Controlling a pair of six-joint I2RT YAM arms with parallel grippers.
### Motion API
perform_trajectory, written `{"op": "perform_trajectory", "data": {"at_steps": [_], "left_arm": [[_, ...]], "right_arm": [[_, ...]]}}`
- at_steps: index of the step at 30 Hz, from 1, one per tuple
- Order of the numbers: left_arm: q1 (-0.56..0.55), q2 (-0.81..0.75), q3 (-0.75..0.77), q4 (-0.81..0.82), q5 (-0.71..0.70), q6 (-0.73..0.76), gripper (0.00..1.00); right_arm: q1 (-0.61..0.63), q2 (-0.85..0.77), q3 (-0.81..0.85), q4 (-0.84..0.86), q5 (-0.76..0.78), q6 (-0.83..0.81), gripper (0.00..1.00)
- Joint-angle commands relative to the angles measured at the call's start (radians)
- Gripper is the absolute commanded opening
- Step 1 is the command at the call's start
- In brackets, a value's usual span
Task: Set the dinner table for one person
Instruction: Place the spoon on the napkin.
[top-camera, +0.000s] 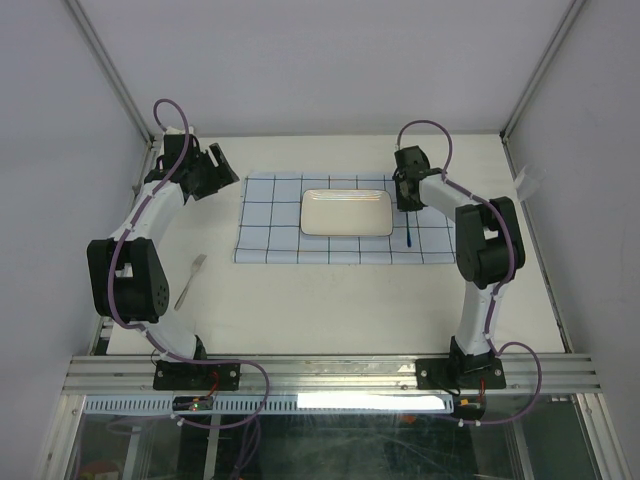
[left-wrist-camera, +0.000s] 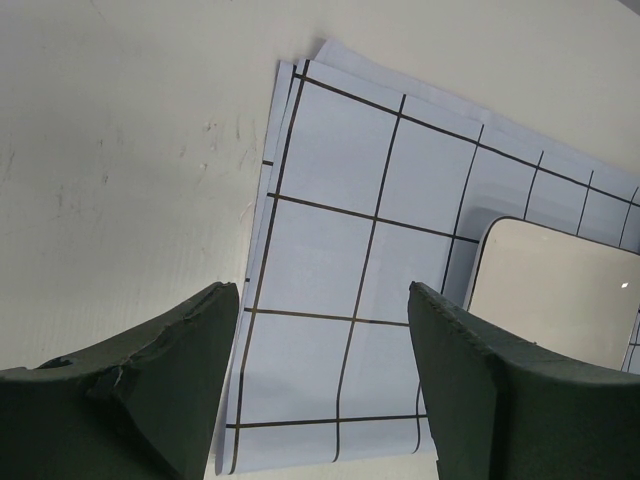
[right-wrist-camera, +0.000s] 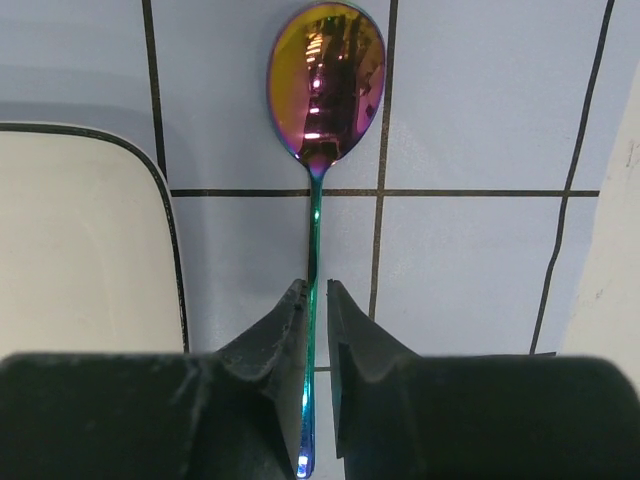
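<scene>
Cream-white dinner table (top-camera: 330, 300), read from its near edge outward. Toward the left edge a pale utensil (top-camera: 190, 282), probably a fork, lies on bare tabletop, not yet placed. At mid-table a blue grid cloth (top-camera: 270, 215) carries a white plate (top-camera: 346, 212), which is empty. Just beside the plate's right edge an iridescent spoon (right-wrist-camera: 325, 85) lies flat. The right gripper (right-wrist-camera: 317, 320) straddles its handle, jaws slightly parted with a gap showing. Over the cloth's far-left corner the left gripper (left-wrist-camera: 320, 300) hovers, jaws spread and empty. Judged mostly set; the fork remains.
</scene>
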Motion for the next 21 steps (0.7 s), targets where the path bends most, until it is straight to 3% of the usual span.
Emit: {"op": "perform_trajectory", "data": {"at_steps": [1, 10, 21], "left_arm": [[-0.012, -0.025, 0.004, 0.050, -0.001, 0.001, 0.70], [-0.012, -0.051, -0.025, 0.066, -0.023, 0.013, 0.70], [-0.012, -0.174, -0.089, -0.002, -0.168, 0.046, 0.71]], "right_arm": [[-0.007, -0.032, 0.004, 0.023, 0.043, -0.011, 0.15], [-0.007, -0.174, 0.000, 0.048, 0.085, -0.020, 0.16], [-0.004, -0.289, -0.017, 0.077, -0.032, 0.003, 0.37]]}}
